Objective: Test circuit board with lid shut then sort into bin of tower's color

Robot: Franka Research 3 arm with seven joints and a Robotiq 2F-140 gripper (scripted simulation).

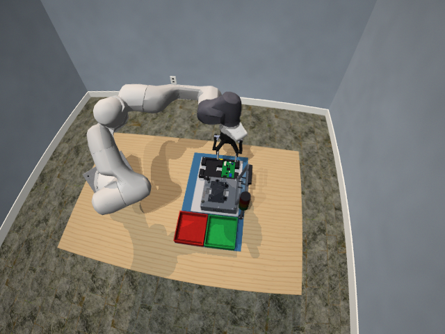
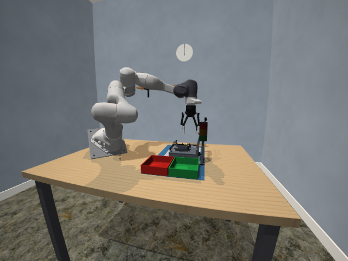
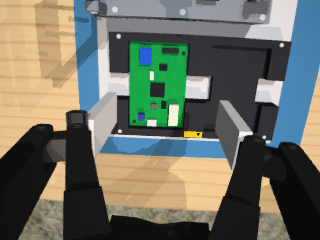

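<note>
The green circuit board [image 3: 158,84] lies face up in the left pocket of the black tray [image 3: 197,90] in the wrist view, with its white connector [image 3: 173,114] at the end nearest me. The other pocket [image 3: 237,85] is empty. My gripper [image 3: 166,111] is open and empty, hanging above the tray's near edge with a finger pad on either side of the board's line. In the top view the gripper [image 1: 227,155] is over the board [image 1: 229,168]. In the exterior view the gripper [image 2: 188,129] is well above the tester [image 2: 183,151].
The grey tester [image 1: 219,195] sits on the blue mat just past the tray, its plate uncovered. The signal tower [image 1: 245,201] stands beside it and shows no bright lamp [image 2: 203,130]. A red bin [image 1: 190,227] and a green bin [image 1: 221,232] stand at the mat's front.
</note>
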